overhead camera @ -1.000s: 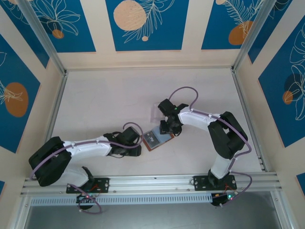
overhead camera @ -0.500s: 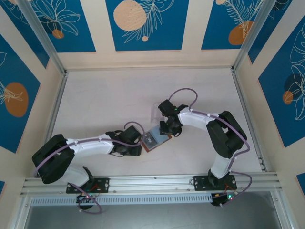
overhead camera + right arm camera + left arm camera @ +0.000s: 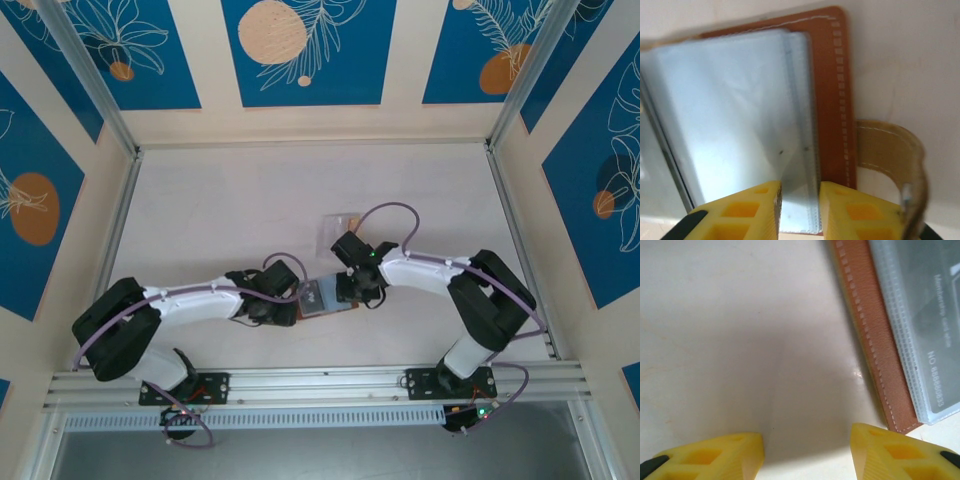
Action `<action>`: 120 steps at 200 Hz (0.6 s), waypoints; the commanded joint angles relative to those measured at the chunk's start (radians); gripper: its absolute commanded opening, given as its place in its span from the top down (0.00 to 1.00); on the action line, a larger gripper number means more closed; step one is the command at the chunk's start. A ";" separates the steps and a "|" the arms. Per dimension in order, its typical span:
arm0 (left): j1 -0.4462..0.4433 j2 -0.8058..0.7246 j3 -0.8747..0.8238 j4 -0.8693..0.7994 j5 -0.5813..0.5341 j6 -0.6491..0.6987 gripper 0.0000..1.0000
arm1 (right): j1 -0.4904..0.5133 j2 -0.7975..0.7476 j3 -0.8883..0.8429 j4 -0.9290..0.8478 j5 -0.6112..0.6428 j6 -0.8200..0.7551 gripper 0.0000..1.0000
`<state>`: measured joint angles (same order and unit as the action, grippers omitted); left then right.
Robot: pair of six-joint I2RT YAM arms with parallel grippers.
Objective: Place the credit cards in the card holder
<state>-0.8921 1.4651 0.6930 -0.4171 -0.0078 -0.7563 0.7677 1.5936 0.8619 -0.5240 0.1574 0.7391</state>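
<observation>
The card holder [image 3: 325, 297] lies open on the table between my two grippers, brown leather outside, clear plastic sleeves inside. In the right wrist view my right gripper [image 3: 800, 202] has narrow jaws part open over the edge of the sleeves [image 3: 740, 110], beside the brown border [image 3: 837, 100] and the tan closing tab [image 3: 895, 160]. My left gripper [image 3: 807, 452] is open over bare table, just left of the holder's brown edge [image 3: 870, 335]. A grey card [image 3: 925, 310] with a printed number shows through a sleeve. In the top view the left gripper [image 3: 288, 305] and right gripper [image 3: 355, 292] flank the holder.
A small clear plastic box [image 3: 340, 228] with something tan in it stands behind the holder, near the right arm. Aluminium rails [image 3: 320, 380] run along the near edge, and patterned walls close in the white table [image 3: 220, 210].
The right gripper has moved nearer, and its jaws have narrowed over the sleeves. The card holder has turned flatter and shifted with it. The left gripper has stayed in place.
</observation>
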 commanded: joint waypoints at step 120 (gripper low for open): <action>0.021 0.012 0.055 0.229 0.148 0.076 0.54 | -0.026 0.110 0.218 -0.123 0.104 -0.170 0.65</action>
<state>-0.8787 1.4422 0.7231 -0.2153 0.1062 -0.6968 0.7544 1.6669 1.0653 -0.6476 0.2588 0.6079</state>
